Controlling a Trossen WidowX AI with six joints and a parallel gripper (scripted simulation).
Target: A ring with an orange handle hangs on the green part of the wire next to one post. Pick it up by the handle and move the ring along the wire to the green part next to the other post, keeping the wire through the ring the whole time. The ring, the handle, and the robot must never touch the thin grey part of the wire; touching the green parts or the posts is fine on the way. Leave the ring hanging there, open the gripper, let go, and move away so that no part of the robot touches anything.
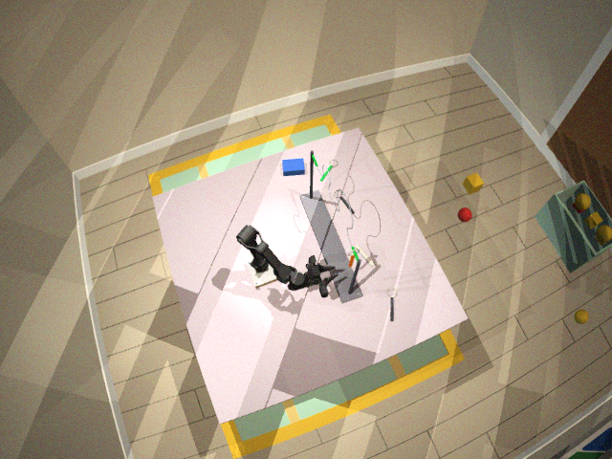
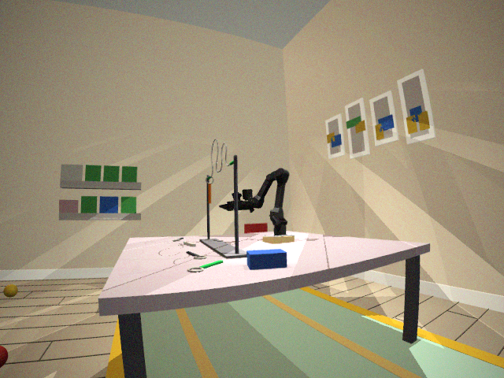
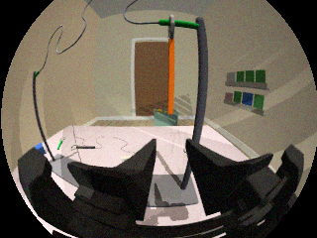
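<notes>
The ring hangs on the green part beside the near post. Its orange handle points straight down. My gripper is partly open and empty. In the wrist view its fingertips are below the handle's lower end, with the handle roughly centred between them. The other post has its green part at its top. The thin grey wire bends between them.
The grey base joins both posts. A blue block lies beside the far post. Loose rings with a green handle and black handles lie on the table beyond the base.
</notes>
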